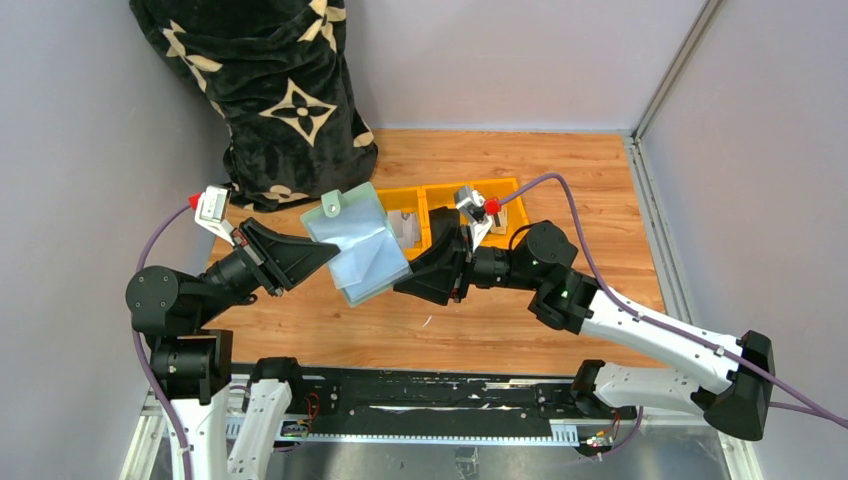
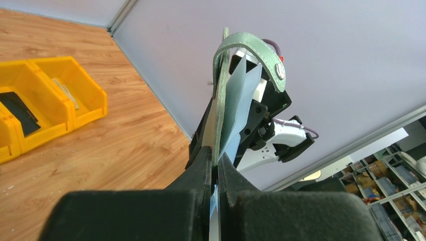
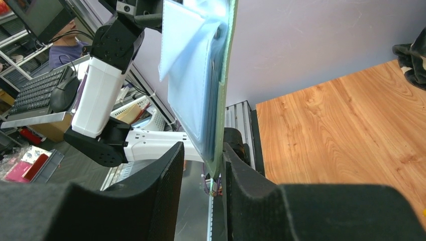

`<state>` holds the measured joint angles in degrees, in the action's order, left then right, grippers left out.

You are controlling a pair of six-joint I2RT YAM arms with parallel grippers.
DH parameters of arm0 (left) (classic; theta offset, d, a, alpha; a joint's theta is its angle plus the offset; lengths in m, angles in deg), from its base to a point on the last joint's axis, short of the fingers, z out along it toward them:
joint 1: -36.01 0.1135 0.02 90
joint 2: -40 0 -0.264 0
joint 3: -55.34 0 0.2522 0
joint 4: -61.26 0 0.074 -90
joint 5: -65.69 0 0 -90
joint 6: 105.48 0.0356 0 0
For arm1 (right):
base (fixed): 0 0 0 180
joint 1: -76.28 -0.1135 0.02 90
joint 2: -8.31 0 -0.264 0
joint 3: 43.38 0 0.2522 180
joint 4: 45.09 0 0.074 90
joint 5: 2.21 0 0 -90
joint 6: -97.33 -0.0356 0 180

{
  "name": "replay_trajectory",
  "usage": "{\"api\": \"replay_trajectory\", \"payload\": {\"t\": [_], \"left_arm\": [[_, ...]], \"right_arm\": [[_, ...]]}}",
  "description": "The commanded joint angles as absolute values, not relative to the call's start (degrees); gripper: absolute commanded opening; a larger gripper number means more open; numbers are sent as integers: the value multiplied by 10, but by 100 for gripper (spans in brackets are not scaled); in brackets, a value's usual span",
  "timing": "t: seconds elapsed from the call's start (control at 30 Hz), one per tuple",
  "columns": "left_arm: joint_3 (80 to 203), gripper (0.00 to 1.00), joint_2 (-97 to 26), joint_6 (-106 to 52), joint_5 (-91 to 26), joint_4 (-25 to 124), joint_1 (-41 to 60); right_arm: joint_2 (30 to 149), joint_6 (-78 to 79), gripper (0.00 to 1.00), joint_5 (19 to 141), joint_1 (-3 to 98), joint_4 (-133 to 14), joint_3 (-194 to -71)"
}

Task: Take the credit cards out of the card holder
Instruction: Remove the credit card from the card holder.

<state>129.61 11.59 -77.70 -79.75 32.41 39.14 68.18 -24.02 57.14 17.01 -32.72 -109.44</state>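
Card holder (image 1: 358,250): green, open, up in the air in the middle of the top view, between the two arms and above the wooden surface (image 1: 575,190).
Snap tab (image 1: 331,207): sticks up at the top left corner of the card holder, with a round silver snap on it.
Sleeves (image 1: 372,262): clear and pale blue, they fan out from the green cover. What is inside them is too hard to see.
Left pincer (image 1: 333,253): comes in from the left of the top view and is squeezed tight on the left edge of the card holder. In the left wrist view the green cover sits pinched between the two black fingers (image 2: 201,168) and stands up from them.
Right pincer (image 1: 398,288): comes in from the right and meets the lower right corner of the card holder. In the right wrist view it is narrow around the bottom edge. One finger (image 3: 236,170) is right against the green cover, and the other has a small gap next to the sleeves.
Yellow tray (image 1: 445,187): rests on the surface just behind the card holder, near the top middle of the top view. A black flat thing (image 2: 20,108) lies in one of its boxes.
Black blanket (image 1: 270,90): has tan star shapes and stands in the upper left corner of the top view.
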Motion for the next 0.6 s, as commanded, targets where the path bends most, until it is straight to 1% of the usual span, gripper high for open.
{"api": "replay_trajectory", "payload": {"t": [0.0, 0.13, 0.3, 0.4, 0.47, 0.57], "left_arm": [[1316, 0, 109, -787, -807, 339, 391], [1317, 0, 108, -789, -806, 340, 391], [1318, 0, 109, -788, -807, 338, 392], [1319, 0, 109, -789, -809, 339, 391], [1321, 0, 109, -789, -811, 339, 391], [1321, 0, 110, -787, -813, 339, 391]], "right_arm": [[670, -222, 36, 562, 166, -306, -1084], [668, -220, 33, 576, 166, -305, -1084], [671, -227, 24, 622, 166, -310, -1095], [677, -237, 20, 647, 167, -310, -1104], [680, -244, 20, 656, 167, -307, -1109], [685, -255, 23, 659, 167, -298, -1113]]}}
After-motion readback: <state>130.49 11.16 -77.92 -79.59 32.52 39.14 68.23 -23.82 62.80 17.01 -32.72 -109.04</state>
